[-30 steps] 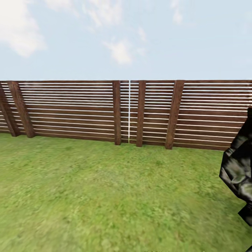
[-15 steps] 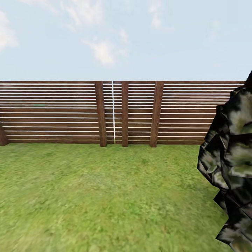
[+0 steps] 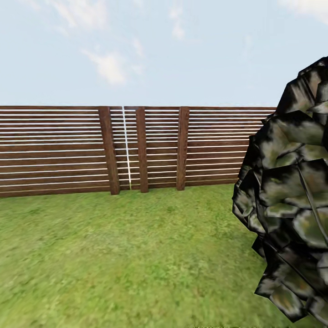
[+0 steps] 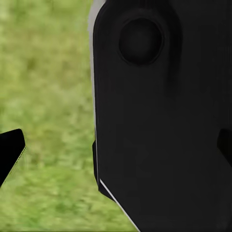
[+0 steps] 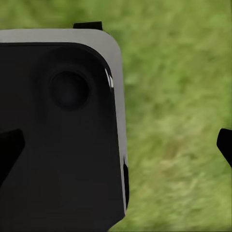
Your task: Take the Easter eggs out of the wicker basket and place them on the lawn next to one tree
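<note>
Mottled green lawn (image 3: 114, 255) of a fenced garden, under pale blue sky.

A brown horizontal-slat wooden fence (image 3: 54, 150) runs across from 9 to 2 o'clock; a dark, faceted leafy shrub (image 3: 291, 200) stands on the grass at 3 o'clock. Wrist views show blurred grass behind black robot housing; whether either gripper is apart or together, I cannot tell. Eggs, basket unseen.
</note>
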Robot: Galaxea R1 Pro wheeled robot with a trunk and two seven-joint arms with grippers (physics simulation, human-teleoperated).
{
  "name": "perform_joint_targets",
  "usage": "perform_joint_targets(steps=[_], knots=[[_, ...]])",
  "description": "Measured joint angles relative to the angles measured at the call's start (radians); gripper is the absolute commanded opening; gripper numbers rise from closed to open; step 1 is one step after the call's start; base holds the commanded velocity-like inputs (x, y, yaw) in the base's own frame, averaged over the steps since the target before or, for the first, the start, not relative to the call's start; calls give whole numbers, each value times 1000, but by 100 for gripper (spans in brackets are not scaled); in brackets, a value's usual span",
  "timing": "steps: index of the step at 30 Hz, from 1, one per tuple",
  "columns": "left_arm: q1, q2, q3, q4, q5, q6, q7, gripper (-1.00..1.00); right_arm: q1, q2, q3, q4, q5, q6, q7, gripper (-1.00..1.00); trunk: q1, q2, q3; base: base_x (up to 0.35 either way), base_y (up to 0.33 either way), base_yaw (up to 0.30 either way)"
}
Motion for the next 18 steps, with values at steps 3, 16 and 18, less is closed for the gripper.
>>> perform_joint_targets(steps=[3,16,18], knots=[[0,0,0,0,0,0,0,100,0,0,0,0,0,0,0,100,0,0,1,0,0,-300],[0,1,0,0,0,0,0,100,0,0,0,0,0,0,0,100,0,0,6,0,0,-300],[0,0,0,0,0,0,0,100,0,0,0,0,0,0,0,100,0,0,7,0,0,-300]])
